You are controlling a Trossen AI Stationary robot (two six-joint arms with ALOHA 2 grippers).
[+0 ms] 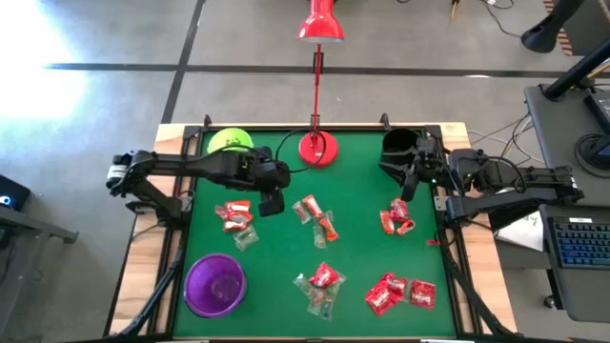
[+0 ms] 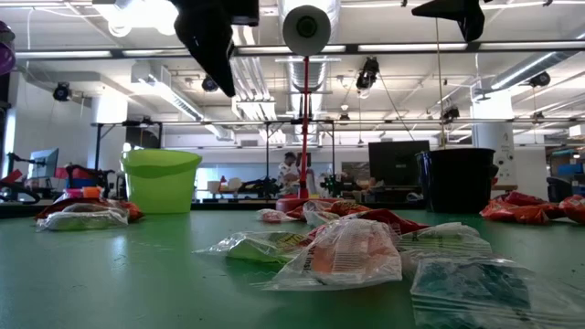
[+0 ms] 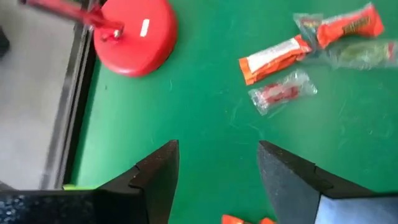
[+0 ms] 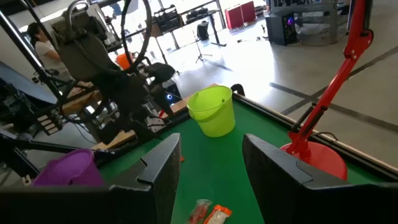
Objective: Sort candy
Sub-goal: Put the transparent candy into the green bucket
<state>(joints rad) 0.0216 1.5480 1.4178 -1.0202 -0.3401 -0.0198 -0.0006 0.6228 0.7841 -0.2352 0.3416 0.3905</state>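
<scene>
Small wrapped candies lie flat on the green table in several clusters: one (image 1: pixel 236 217) just left of my left gripper, one at the middle (image 1: pixel 315 217), one (image 1: pixel 396 219) below my right gripper, and two by the near edge (image 1: pixel 319 284) (image 1: pixel 400 291). My left gripper (image 1: pixel 272 203) hovers open above the table; its wrist view (image 3: pixel 217 149) shows bare green cloth between the fingers and orange and red candies (image 3: pixel 280 55) beyond. My right gripper (image 1: pixel 408 181) hangs open beside the black cup (image 1: pixel 400 145), raised and looking across the table (image 4: pixel 211 140).
A red desk lamp stands with its base (image 1: pixel 317 149) at the far middle. The lime-green cup (image 1: pixel 229 141) is at the far left, the purple cup (image 1: pixel 215 284) at the near left. Bare cloth lies between the clusters. A person (image 4: pixel 42 43) is in the room beyond.
</scene>
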